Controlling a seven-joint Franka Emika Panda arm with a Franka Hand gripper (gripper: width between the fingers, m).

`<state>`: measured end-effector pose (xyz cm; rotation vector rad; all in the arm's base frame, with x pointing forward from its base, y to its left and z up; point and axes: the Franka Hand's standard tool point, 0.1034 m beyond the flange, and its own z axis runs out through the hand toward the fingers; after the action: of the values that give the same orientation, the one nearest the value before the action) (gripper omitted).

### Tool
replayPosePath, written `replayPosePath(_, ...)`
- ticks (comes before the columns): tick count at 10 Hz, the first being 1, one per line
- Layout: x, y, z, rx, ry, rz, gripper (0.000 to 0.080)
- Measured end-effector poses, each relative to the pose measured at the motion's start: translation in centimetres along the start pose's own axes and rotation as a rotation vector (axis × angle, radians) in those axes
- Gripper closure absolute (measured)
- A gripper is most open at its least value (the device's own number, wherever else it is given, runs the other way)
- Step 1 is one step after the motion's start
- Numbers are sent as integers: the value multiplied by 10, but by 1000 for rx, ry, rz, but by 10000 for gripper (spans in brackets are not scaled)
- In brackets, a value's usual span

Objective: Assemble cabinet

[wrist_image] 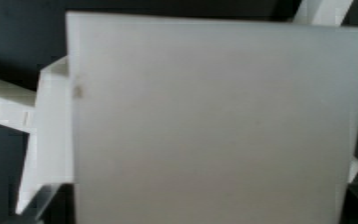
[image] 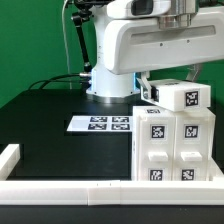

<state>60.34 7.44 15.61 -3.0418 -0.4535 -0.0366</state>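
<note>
The cabinet (image: 175,145) is a white box of tagged blocks standing at the exterior view's right, near the front rail. A white top block (image: 182,97) with tags on its sides sits on top of it, slightly askew. My gripper (image: 160,86) reaches down from the arm and holds this block between its fingertips. In the wrist view a plain white side (wrist_image: 202,125) of the top block fills nearly the whole picture and sits between the jaws.
The marker board (image: 100,124) lies flat on the black table left of the cabinet. A low white border rail (image: 60,188) runs along the front, with a corner post (image: 9,157) at the left. The robot base (image: 112,70) stands behind.
</note>
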Motion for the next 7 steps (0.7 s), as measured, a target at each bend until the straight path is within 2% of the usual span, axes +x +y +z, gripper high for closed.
replayPosePath(2,-5,-1,0,-2,5,170,238)
replayPosePath(4,-6,-7,1,-2,14,449,238)
replayPosePath(6,-5,-9,1,4,17,691,238)
replayPosePath(7,-3,-10,1,17,23,765,238)
